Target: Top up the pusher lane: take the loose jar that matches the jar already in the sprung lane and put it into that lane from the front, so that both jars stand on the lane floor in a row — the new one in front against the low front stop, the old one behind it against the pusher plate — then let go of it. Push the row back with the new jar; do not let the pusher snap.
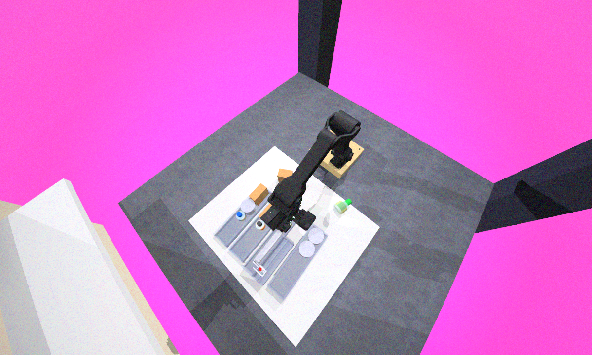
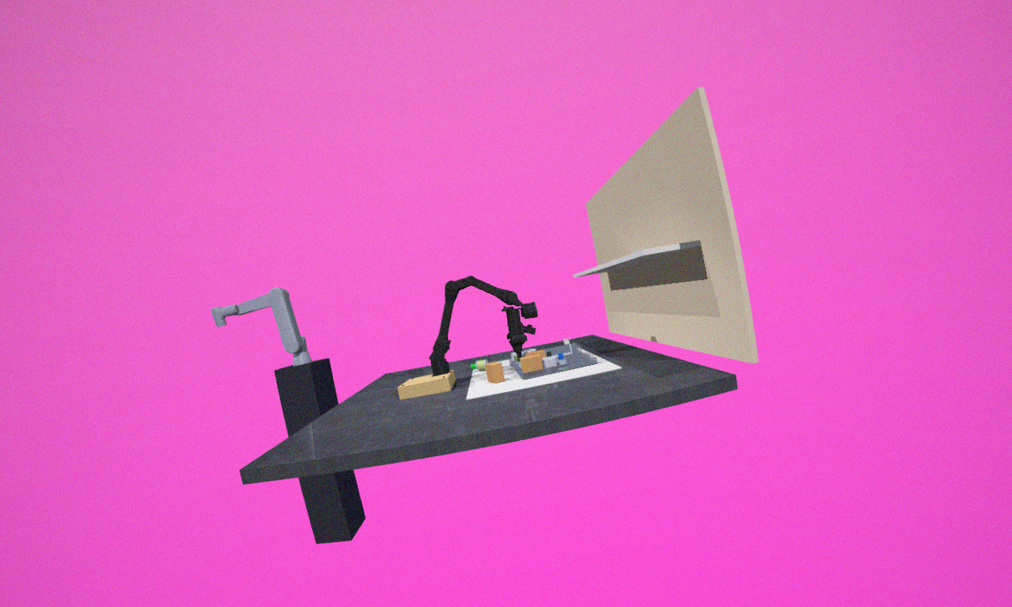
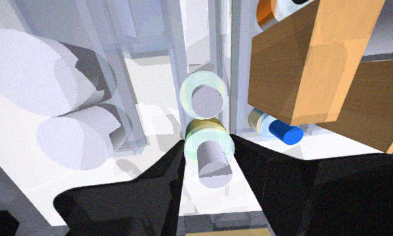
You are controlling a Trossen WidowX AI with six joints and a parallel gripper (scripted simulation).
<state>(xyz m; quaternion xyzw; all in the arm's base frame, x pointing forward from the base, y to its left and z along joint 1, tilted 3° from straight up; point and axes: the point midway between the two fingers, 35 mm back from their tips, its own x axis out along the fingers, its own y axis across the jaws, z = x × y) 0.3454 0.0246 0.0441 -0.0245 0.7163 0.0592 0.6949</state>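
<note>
My gripper (image 1: 294,217) (image 2: 518,356) (image 3: 206,141) points down, shut on a pale jar with a grey cap (image 3: 213,162) and a yellow lower part, at the front end of the sprung lane. A matching grey-capped jar (image 3: 207,101) stands in the lane right behind it; the two look close together or touching. The lane's clear side wall (image 3: 234,82) runs along their right. The red-marked pusher end (image 1: 259,268) shows at the far end of the lane. The held jar's base and the low front stop are hidden, so I cannot tell whether it rests on the floor.
White cylinders (image 1: 306,249) (image 3: 75,137) stand in the lane to the left in the wrist view. Orange boxes (image 1: 258,194) (image 3: 331,65) and a blue-capped jar (image 3: 286,132) are to the right. A green-capped jar (image 1: 341,206) (image 2: 481,365) lies loose on the white mat (image 1: 296,317).
</note>
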